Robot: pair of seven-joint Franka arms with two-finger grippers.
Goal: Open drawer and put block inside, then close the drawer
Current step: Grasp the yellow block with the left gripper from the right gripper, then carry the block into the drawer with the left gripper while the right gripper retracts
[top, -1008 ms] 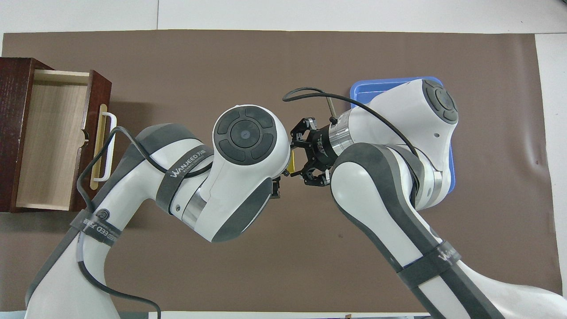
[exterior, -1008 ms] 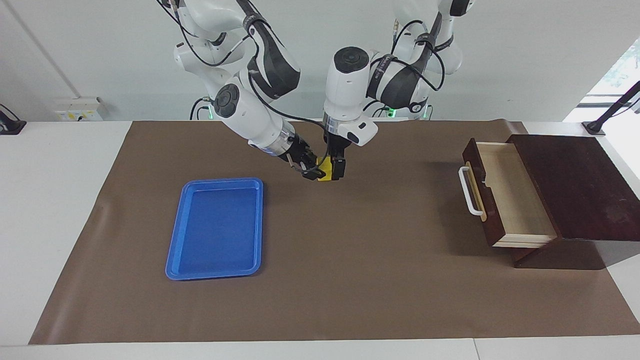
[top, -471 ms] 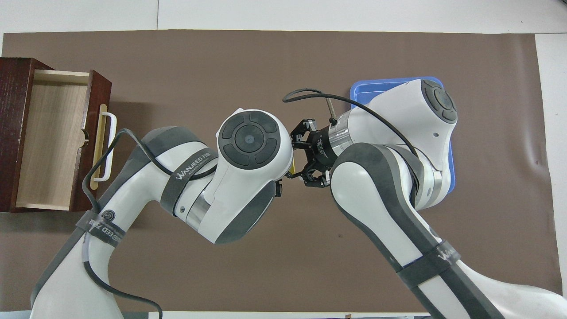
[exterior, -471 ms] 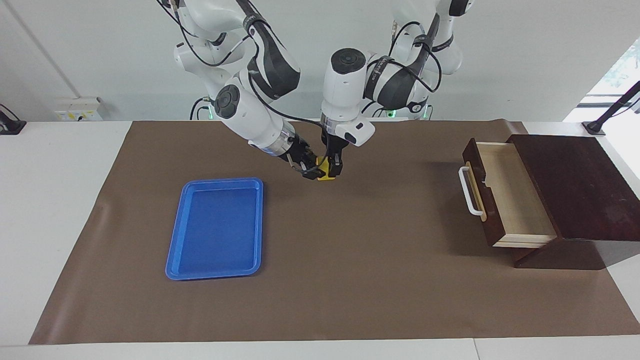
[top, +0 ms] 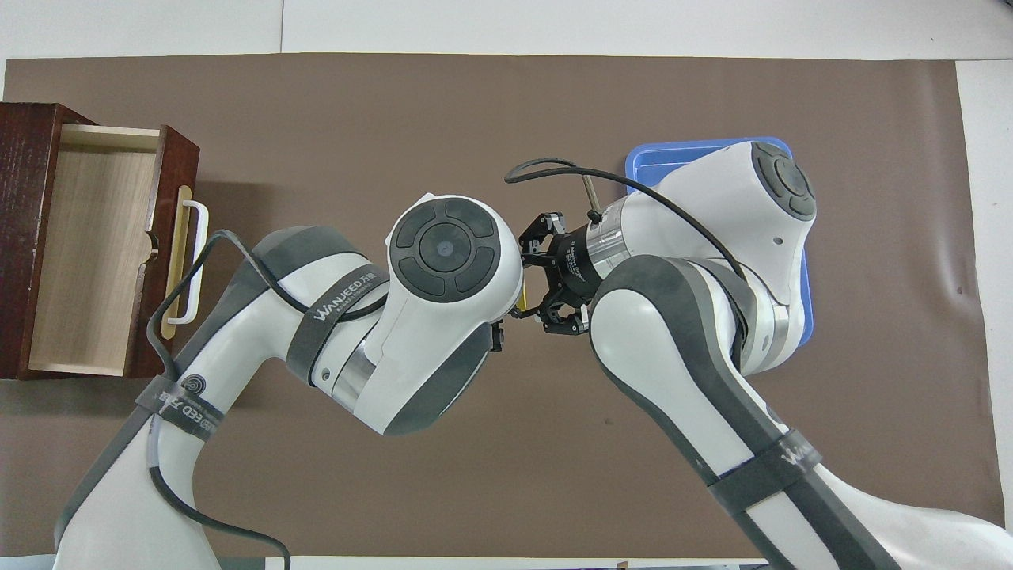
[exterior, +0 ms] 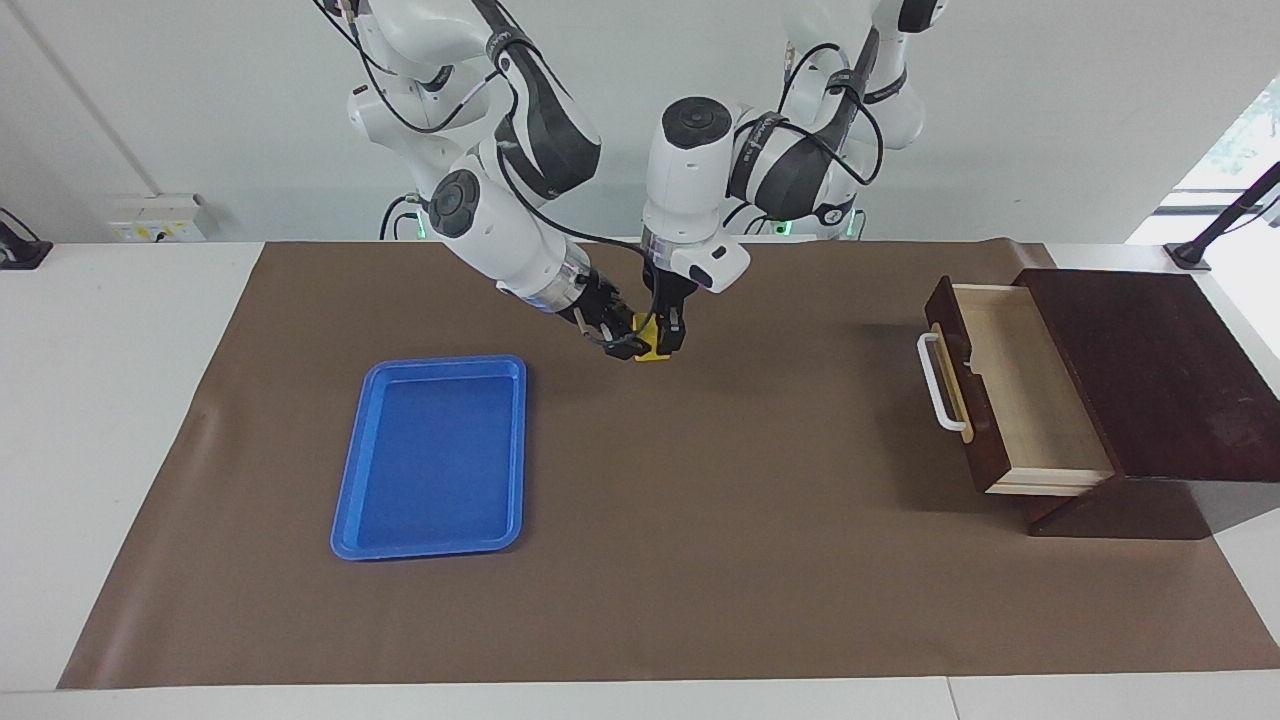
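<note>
The small yellow block (exterior: pixel 650 347) is over the brown mat near the robots, midway along the table. In the overhead view only a sliver of it (top: pixel 520 297) shows between the two wrists. My right gripper (exterior: pixel 622 338) comes in at a slant from the right arm's end and is shut on the block. My left gripper (exterior: pixel 667 332) points straight down and stands right against the block on its other flank. The dark brown drawer (exterior: pixel 1010 390) stands pulled open at the left arm's end. Its pale interior (top: pixel 87 253) holds nothing and its white handle (exterior: pixel 937 380) is free.
A flat blue tray (exterior: pixel 430 455) lies on the mat toward the right arm's end, partly hidden under the right arm in the overhead view (top: pixel 673 158). The dark wooden box (exterior: pixel 1150 370) holds the drawer. The brown mat (exterior: pixel 700 560) covers most of the table.
Over the last second my left gripper shifted slightly toward the right gripper and closer in on the block. In the last half second nothing visibly moved.
</note>
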